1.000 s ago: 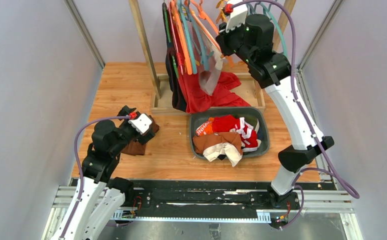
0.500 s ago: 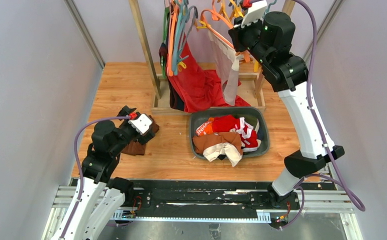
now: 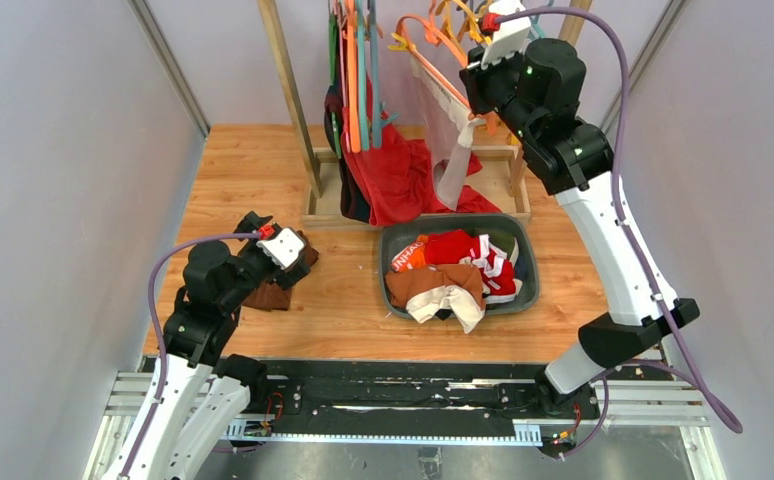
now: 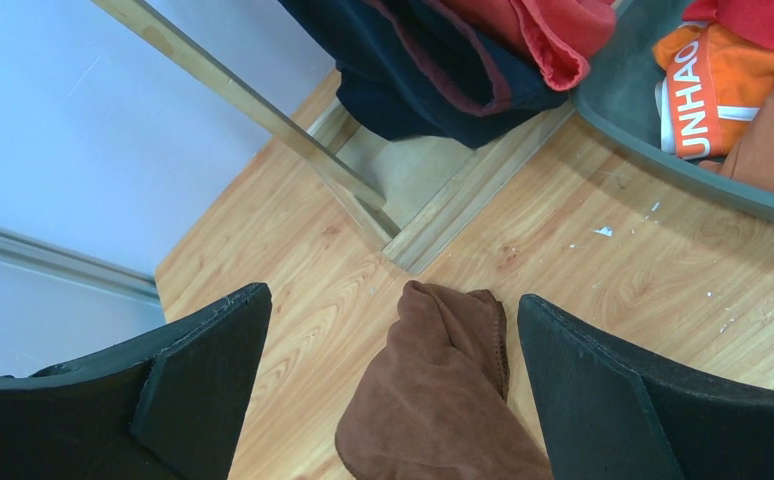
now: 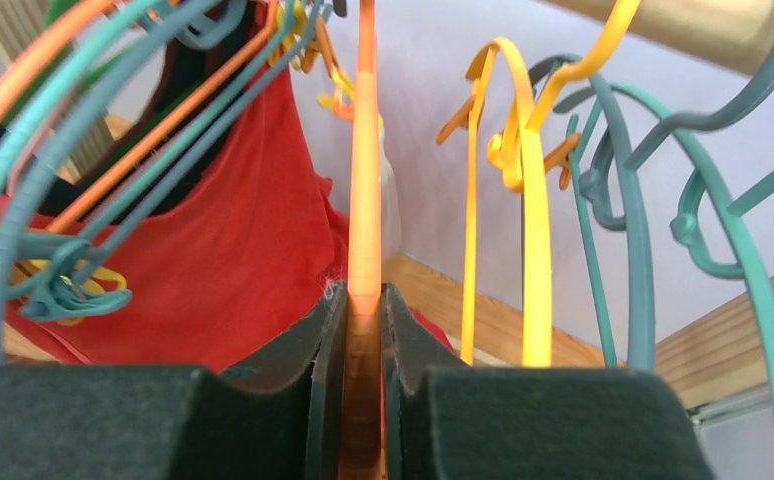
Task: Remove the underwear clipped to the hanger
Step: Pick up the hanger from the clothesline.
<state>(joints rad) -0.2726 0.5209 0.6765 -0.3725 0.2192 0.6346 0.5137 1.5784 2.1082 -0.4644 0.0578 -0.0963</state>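
Note:
My right gripper (image 3: pixel 481 78) is high at the rack, shut on an orange hanger (image 3: pixel 433 70). A pale beige brief (image 3: pixel 453 150) hangs clipped to that hanger. In the right wrist view the jaws (image 5: pixel 365 300) clamp the orange hanger's bar (image 5: pixel 365 180). A red brief with white trim (image 3: pixel 460 247) and a brown brief with a white waistband (image 3: pixel 433 287) lie in the grey bin (image 3: pixel 453 222). My left gripper (image 3: pixel 285 258) is open and low over a dark brown cloth (image 4: pixel 443 400) on the floor. No black brief shows clearly.
A wooden rack (image 3: pixel 288 90) holds several orange, teal and yellow hangers (image 3: pixel 358 70) and a large red cloth (image 3: pixel 393 180) over a dark garment (image 4: pixel 413 80). The rack's base frame (image 3: pixel 318 215) lies behind the bin. Grey walls close both sides.
My right gripper has carried the orange hanger with the beige brief up and to the right, away from the other hangers. The left arm has not moved.

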